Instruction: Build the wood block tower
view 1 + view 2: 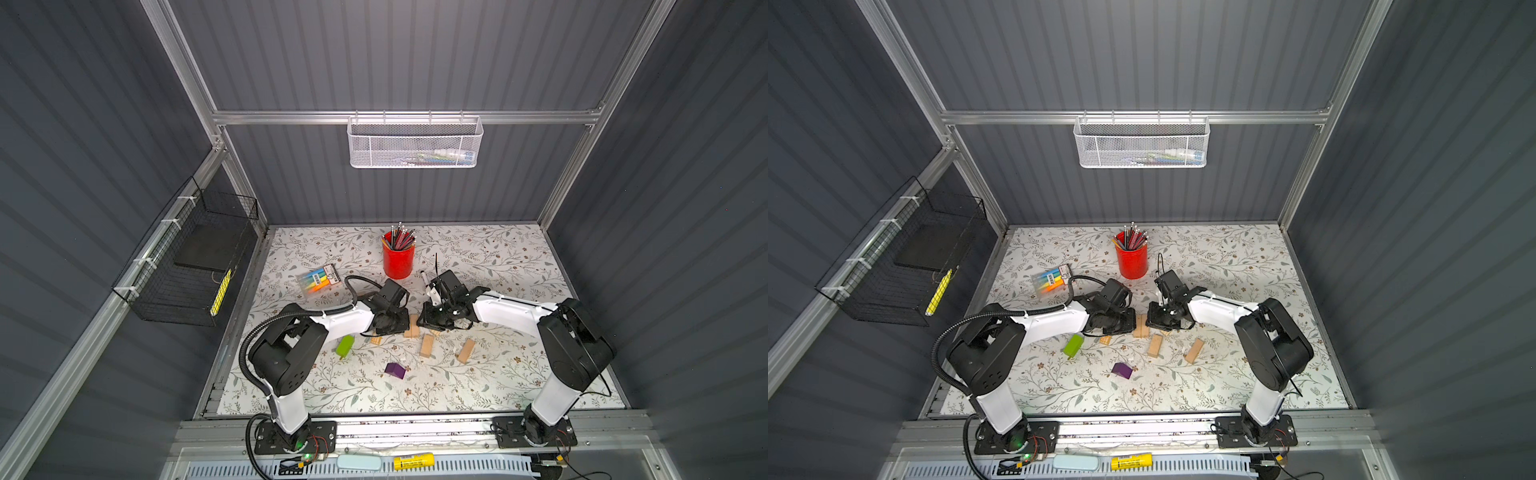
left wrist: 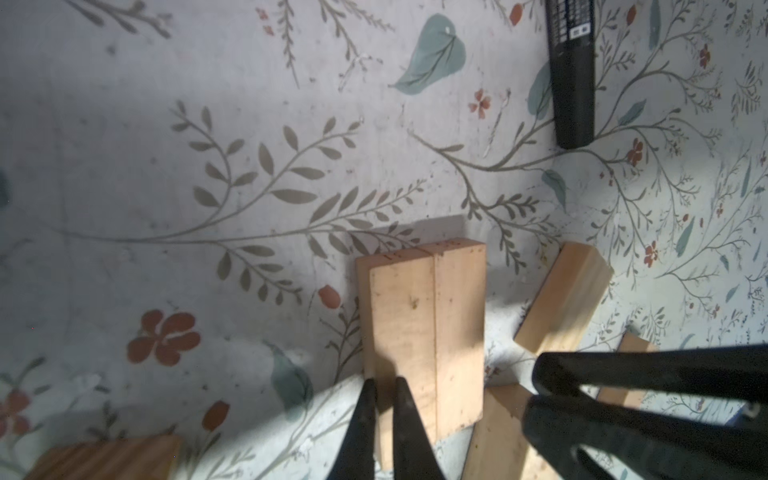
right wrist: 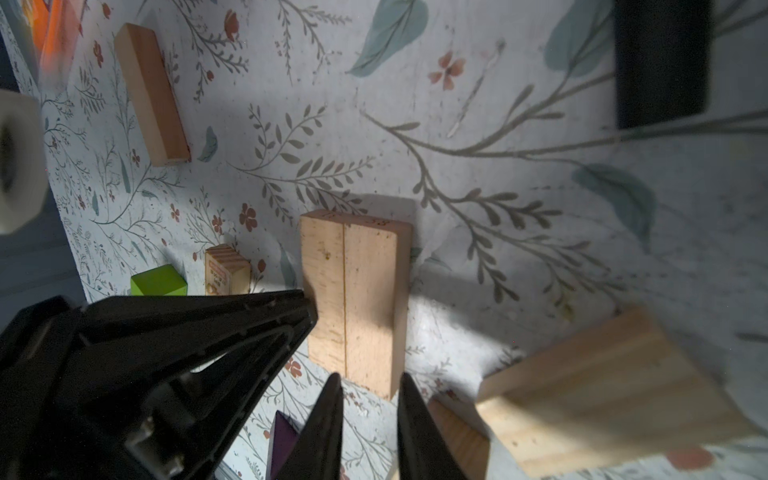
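Nearest the front edge, the small purple painted block point(image 1: 395, 370) lies alone on the floral tabletop point(image 1: 498, 257). Just beyond it, off to the left, sits the lime-green painted block point(image 1: 345, 346).

A step farther in, pale tan wooden bricks lie loose. There's the middle loose brick point(image 1: 427, 345) and the right loose brick point(image 1: 466, 351), set apart from each other. A half-hidden tan brick point(image 1: 376, 340) peeks out beside the green one.

Now the action, at mid-tabletop! The pair of tan bricks point(image 2: 419, 332) lies flat, side by side and touching along their length. That pair is all there is of the wood block tower so far.

The left claw point(image 2: 384, 386) is closed and empty. Its tips sit at the pair's left edge, touching as far as can be told. The right claw point(image 3: 369, 380) is partly open, gripping nothing. It sits just beside the pair on the opposite side, not clearly in contact.

This reads as squaring up the base layer. The next move looks like this: one claw opens, backs off and fetches a loose brick. That brick then goes crosswise on the pair, set down gently so the two don't slide apart.

Farther back, a black marker pen point(image 2: 573, 83), the red pencil cup point(image 1: 398, 259) and a clear packet of coloured highlighters point(image 1: 320, 281) are out of the way.
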You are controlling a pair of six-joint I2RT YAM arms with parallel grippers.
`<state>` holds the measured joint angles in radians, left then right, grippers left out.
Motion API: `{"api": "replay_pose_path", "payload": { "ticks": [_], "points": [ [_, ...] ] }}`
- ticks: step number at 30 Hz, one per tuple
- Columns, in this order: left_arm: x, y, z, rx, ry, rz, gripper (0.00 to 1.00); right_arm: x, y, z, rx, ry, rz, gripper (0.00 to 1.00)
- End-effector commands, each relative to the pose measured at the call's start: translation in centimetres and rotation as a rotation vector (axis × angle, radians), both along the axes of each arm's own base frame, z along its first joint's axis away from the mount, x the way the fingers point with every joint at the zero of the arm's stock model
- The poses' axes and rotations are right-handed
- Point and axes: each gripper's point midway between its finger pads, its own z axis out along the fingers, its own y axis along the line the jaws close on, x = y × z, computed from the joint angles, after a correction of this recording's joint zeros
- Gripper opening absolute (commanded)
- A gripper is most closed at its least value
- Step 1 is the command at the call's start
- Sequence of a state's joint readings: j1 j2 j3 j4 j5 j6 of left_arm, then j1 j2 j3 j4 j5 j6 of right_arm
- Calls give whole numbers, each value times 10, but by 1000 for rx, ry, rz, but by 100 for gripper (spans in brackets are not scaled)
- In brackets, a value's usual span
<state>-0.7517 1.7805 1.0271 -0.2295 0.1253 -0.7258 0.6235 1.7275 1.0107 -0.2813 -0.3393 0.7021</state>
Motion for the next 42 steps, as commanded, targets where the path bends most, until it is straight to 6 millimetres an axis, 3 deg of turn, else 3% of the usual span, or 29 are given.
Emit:
{"api": "replay_pose_path", "payload": {
  "ticks": [1, 10, 17, 26, 35, 42],
  "points": [
    [-3, 3, 7, 17, 6, -16, 13, 0, 5, 15, 20, -25, 27, 26],
    [7, 18, 51, 37, -105, 13, 24, 0, -6, 53, 24, -143, 26, 34],
    [22, 61, 70, 157, -165, 92, 33, -14, -13, 69, 40, -192, 35, 46],
    [49, 114, 58, 306, -152, 192, 45, -26, 0, 80, 78, -272, 31, 63],
    [78, 125, 43, 365, -145, 240, 56, -24, 9, 82, 86, -302, 7, 76],
    [92, 132, 24, 425, -118, 276, 58, -21, 5, 83, 70, -321, -3, 86]
  ]
}}
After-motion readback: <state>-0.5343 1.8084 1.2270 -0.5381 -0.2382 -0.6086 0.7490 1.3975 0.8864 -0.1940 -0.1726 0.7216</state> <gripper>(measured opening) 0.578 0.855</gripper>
